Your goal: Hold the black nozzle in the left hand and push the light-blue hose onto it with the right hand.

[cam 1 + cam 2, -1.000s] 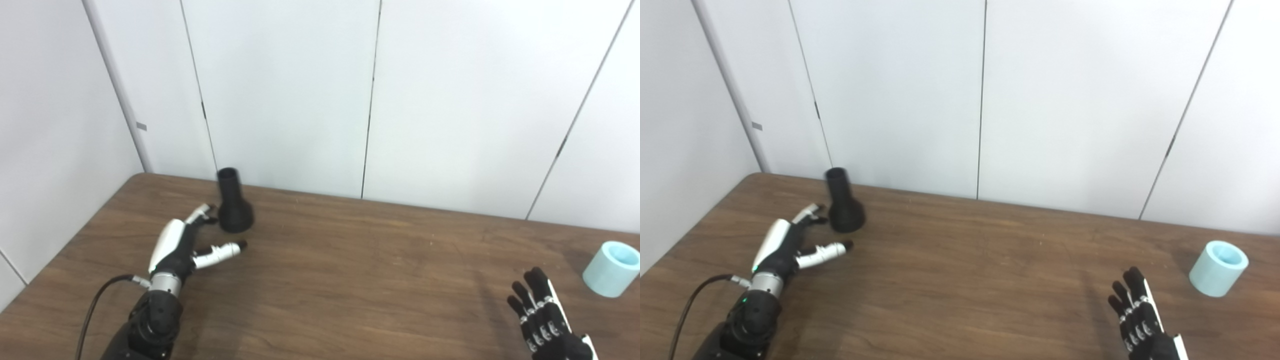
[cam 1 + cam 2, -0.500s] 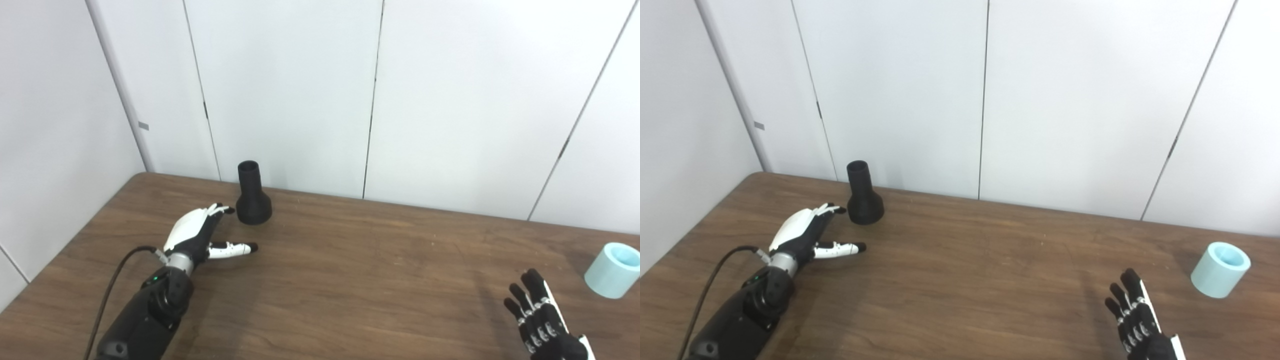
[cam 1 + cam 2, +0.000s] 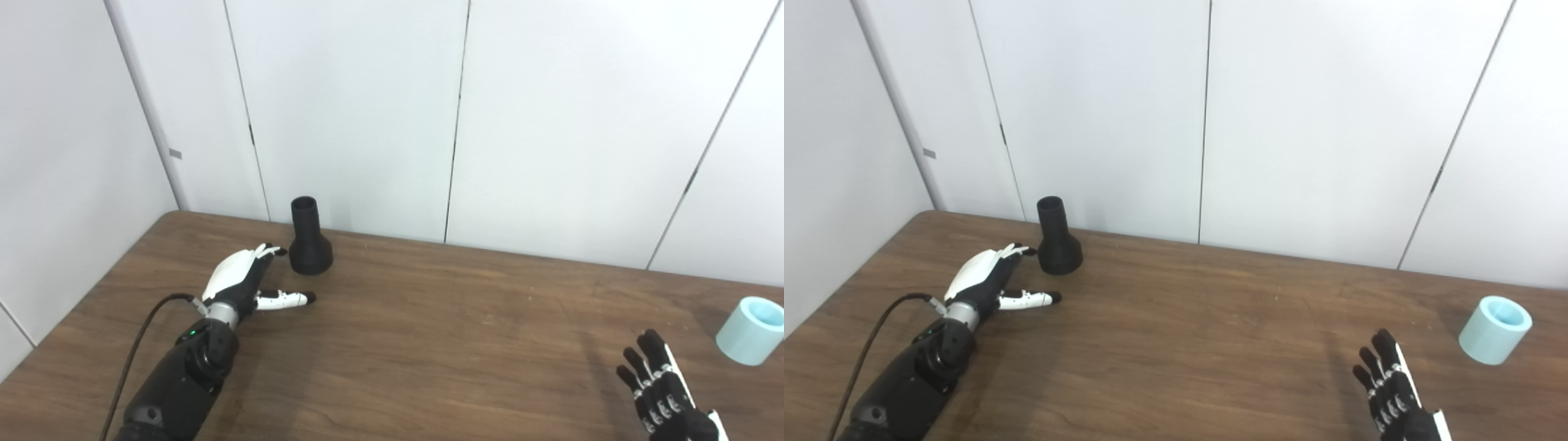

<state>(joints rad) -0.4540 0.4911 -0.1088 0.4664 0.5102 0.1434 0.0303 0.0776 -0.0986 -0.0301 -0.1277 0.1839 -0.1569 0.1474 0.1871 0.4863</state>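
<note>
Right hand [image 3: 1390, 386] sits nearest, low at the front-right edge of the bench [image 3: 429, 343], fingers spread and pointing up and away, holding nothing. Wrist cut off by the frame bottom in both views; the right eye view shows a bit more bare bench to its right, the left eye view puts it closer to the frame corner.

Left hand [image 3: 245, 285] is further in, front-left, arm coming up from the bottom-left corner with a black cable [image 3: 138, 343] trailing off it. Fingers apart, thumb stuck out to the right, nothing gripped. Fingertips [image 3: 275, 250] sit just beside the base of the black nozzle [image 3: 309, 245]; can't tell from either view if they touch it. The left eye view shows a thin sliver of bench between fingertip and nozzle; in the right eye view that gap looks almost gone.

Light-blue hose [image 3: 1494, 329] is a short stubby piece far right on the bench, well apart from the right hand. Upright, open end facing up, long axis vertical. Left eye view has it hard against the frame's right edge; right eye view shows it whole.

Nozzle is at the back-left, near the white wall panels [image 3: 355, 110]. Upright, wide flared end down on the bench, narrow open neck pointing straight up, long axis vertical.
</note>
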